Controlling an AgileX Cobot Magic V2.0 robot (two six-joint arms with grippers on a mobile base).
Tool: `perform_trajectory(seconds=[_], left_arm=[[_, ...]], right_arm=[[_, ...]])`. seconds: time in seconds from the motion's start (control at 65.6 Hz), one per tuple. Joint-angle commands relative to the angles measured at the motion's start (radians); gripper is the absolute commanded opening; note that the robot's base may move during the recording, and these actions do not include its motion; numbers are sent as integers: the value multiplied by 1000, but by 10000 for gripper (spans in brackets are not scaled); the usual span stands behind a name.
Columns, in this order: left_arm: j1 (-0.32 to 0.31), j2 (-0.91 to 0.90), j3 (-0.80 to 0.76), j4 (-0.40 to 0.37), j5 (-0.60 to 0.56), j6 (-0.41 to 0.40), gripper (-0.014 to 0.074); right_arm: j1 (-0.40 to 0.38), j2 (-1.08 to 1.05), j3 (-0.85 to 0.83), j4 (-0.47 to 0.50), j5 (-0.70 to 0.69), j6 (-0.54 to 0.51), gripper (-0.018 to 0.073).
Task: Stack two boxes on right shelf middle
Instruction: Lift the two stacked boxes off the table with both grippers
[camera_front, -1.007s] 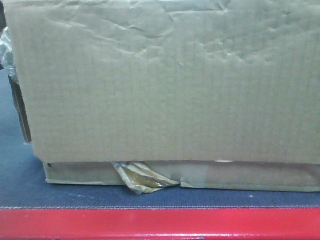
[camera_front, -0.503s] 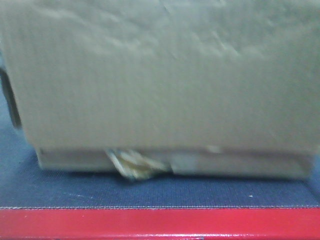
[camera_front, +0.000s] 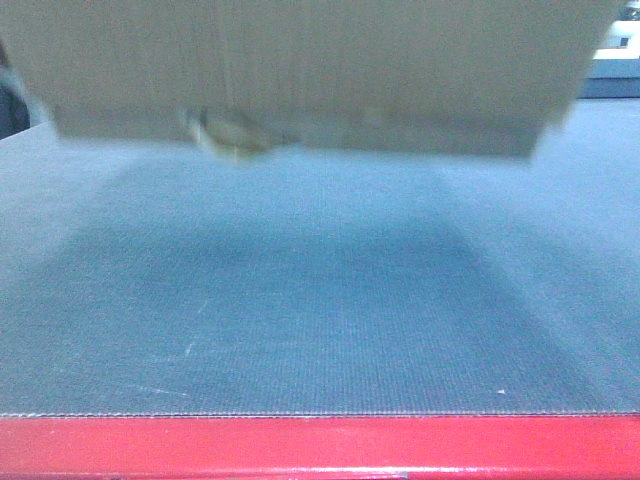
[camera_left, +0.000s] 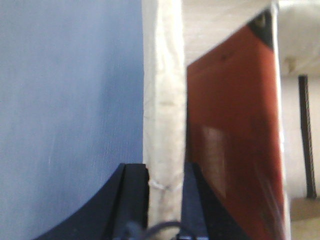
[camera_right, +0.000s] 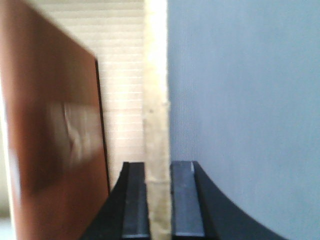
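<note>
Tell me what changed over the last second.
The cardboard box went up: it sat on the felt platform, now it hangs clear above it, peeling tape dangling. The left gripper and right gripper each pinch a box wall. The platform and its red edge stayed put.

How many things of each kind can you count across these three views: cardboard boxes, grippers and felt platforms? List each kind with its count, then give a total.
cardboard box: 1
grippers: 2, the left gripper and the right gripper, each clamped on a cardboard edge
felt platform, red-edged: 1
Total: 4
</note>
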Motion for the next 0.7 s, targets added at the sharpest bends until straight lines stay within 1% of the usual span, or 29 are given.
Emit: perform_trajectory(seconds=[0.0, 0.122, 0.198, 0.275, 0.336, 0.381, 0.686], left_arm=[[2, -28, -14, 62, -49, -11, -111], [2, -28, -14, 116, -48, -11, -111], [2, -28, -14, 129, -59, -13, -111], [2, -28, -14, 148, -64, -49, -111], [2, -28, -14, 163, -72, -94, -111], [5, -28, -14, 168, -74, -109, -111], [5, -28, -10, 168, -74, -109, -111]], right_arm=[[-4, -15, -41, -101, -47, 6, -154], [-4, -15, -50, -155, -67, 6, -154], [-4, -15, -50, -160, -67, 6, -154], [-4, -15, -50, -159, -76, 6, -154], [-4, -15, -50, -159, -84, 6, -154], [-4, -15, -50, -159, -84, 6, -154], [-4, -15, -50, -159, -90, 6, -154]])
